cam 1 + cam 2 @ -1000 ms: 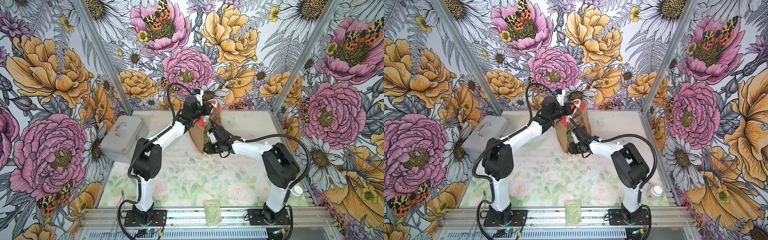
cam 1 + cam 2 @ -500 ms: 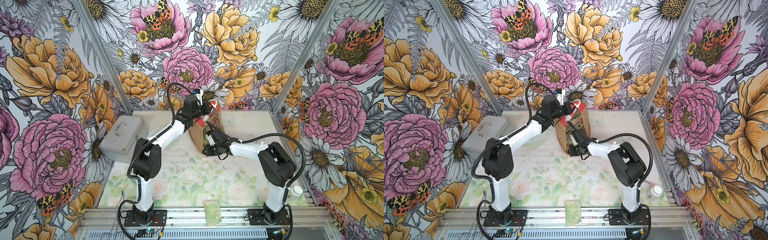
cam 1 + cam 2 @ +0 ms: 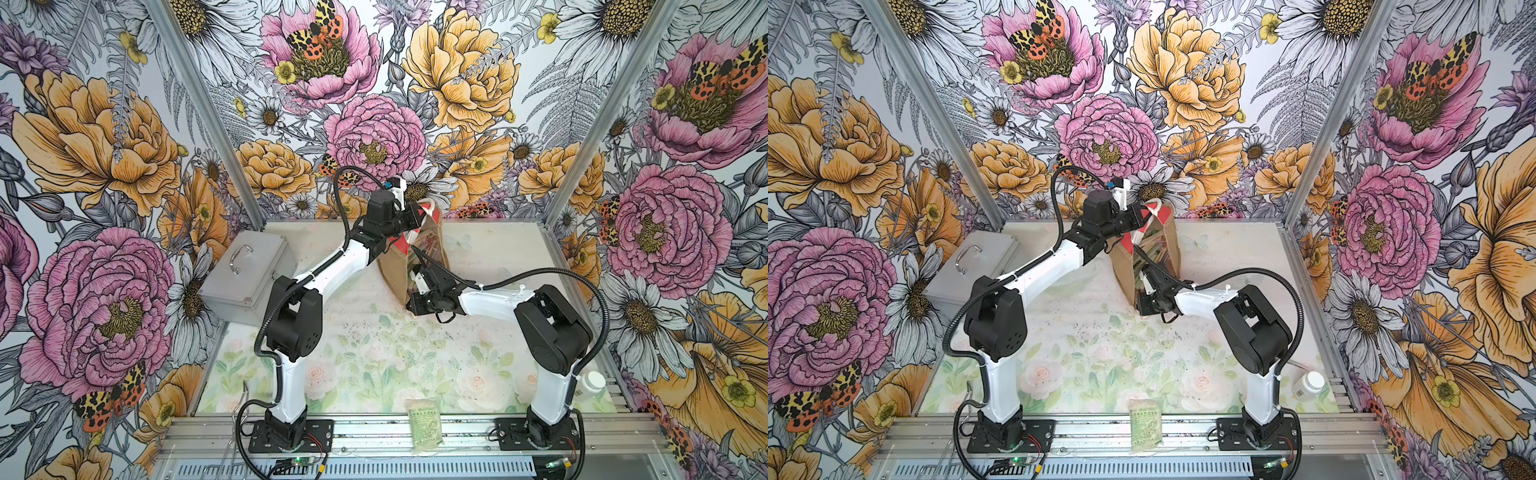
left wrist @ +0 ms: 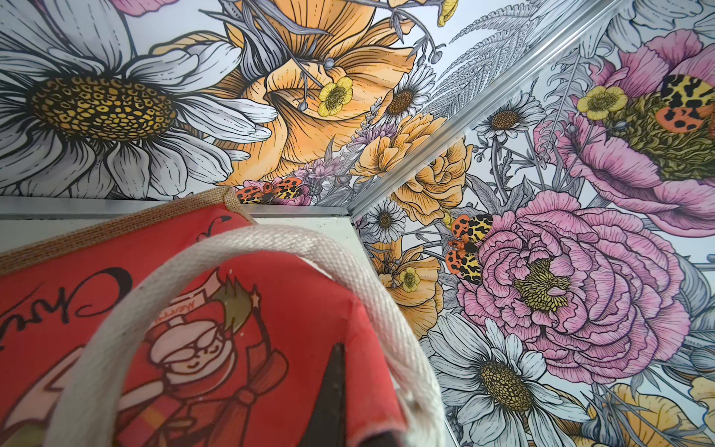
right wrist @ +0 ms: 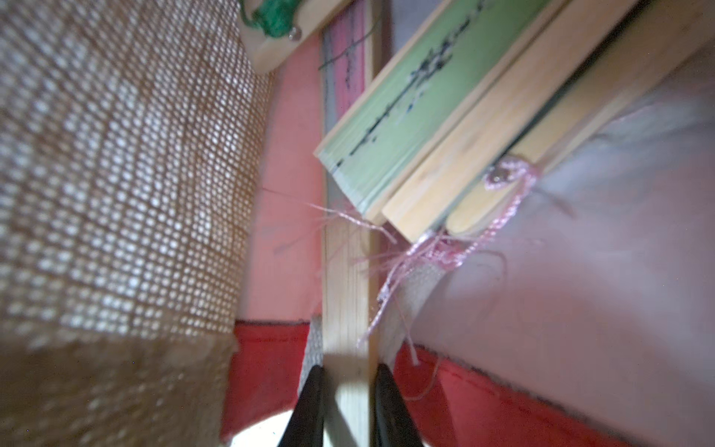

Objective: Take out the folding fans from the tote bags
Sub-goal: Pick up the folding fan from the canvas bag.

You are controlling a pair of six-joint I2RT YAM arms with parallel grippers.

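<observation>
— Floral desk [image 3: 374,353]: what's the right pincer [image 5: 346,402] doing?
— Pinching a pale folding fan [image 5: 346,302] inside the tote bag [image 3: 392,270]; other fans [image 5: 406,108] lie beside it. Left pincer [image 3: 415,217] is pressed together on the bag's red rim.

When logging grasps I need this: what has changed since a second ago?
The right gripper has narrowed its jaws onto a pale fan inside the bag, which is now pinched between them; its arm barely shifted. The left gripper stays shut on the bag's rim. Bag and case have not moved.
</observation>
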